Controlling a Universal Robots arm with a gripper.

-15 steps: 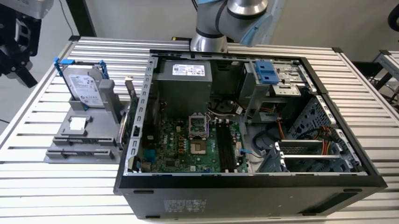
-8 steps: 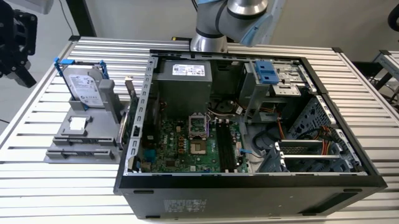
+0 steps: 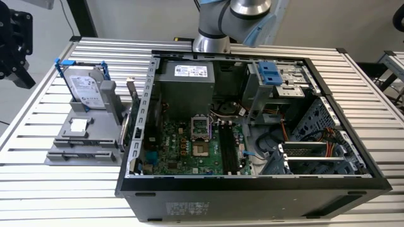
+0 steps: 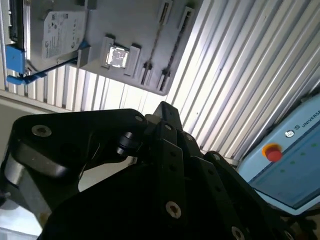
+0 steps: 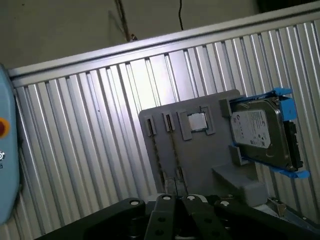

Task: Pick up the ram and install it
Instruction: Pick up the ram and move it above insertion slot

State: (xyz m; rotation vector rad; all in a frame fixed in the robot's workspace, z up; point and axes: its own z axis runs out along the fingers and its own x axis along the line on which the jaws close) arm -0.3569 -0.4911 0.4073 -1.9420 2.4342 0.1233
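Observation:
The ram [image 3: 133,101] is a thin dark green stick. It stands in a long slot at the near end of the grey holder [image 3: 82,142], towards the exterior view's left. Long black memory slots [image 3: 228,146] run along the motherboard inside the case. In both wrist views my black gripper [image 5: 175,200] hangs well above the slatted table, looking down on the holder [image 5: 200,155]. The gripper's linkage [image 4: 162,120] covers the near part of the holder [image 4: 130,30], and the gripper is well clear of the ram.
A silver hard drive in a blue frame [image 3: 85,90] leans at the holder's far end. A square chip [image 5: 196,121] lies on the holder. A pale blue pendant with a red button [image 4: 272,152] lies on the table. Black equipment [image 3: 16,47] stands at the exterior view's left edge.

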